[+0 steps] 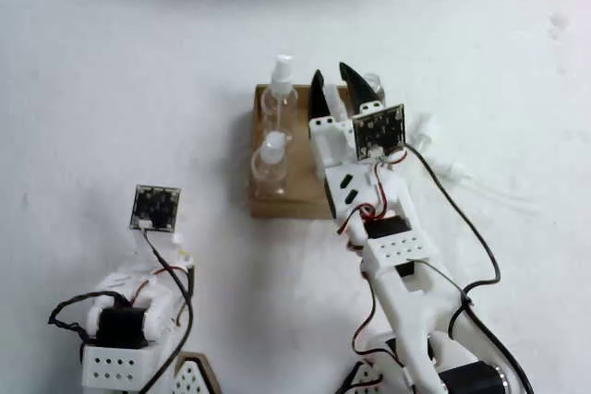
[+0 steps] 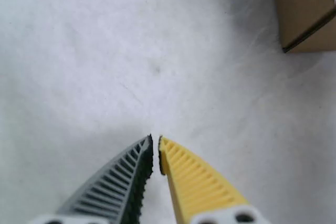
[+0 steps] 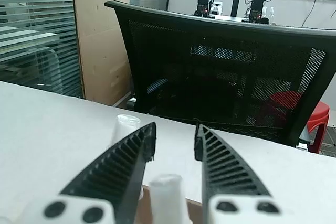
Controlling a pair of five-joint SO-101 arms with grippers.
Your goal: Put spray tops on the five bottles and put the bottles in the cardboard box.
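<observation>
**Hidden or unclear items**
- The right arm covers the right part of the cardboard box (image 1: 288,206); the contents of that part cannot be made out.
- A third bottle (image 1: 373,83) shows only as a clear edge behind the right gripper (image 1: 331,69).
- Two pale spray tops (image 1: 428,130) lie on the desk (image 1: 138,89) right of the box, faint against its white surface.

**Count**
- One box, at the centre of the desk.
- Two capped bottles lie in its left part: one far (image 1: 280,89), one near (image 1: 271,161).

**View differences**
- The right wrist view shows the right gripper (image 3: 175,125) with a clear gap between its black fingers. A white top (image 3: 168,195) stands between them; contact cannot be confirmed. A clear cap (image 3: 125,127) stands beyond.
- The left wrist view shows the left gripper (image 2: 156,139), its grey and yellow fingers nearly touching, holding nothing, over bare desk. A box corner (image 2: 304,9) lies far right of it.
</observation>
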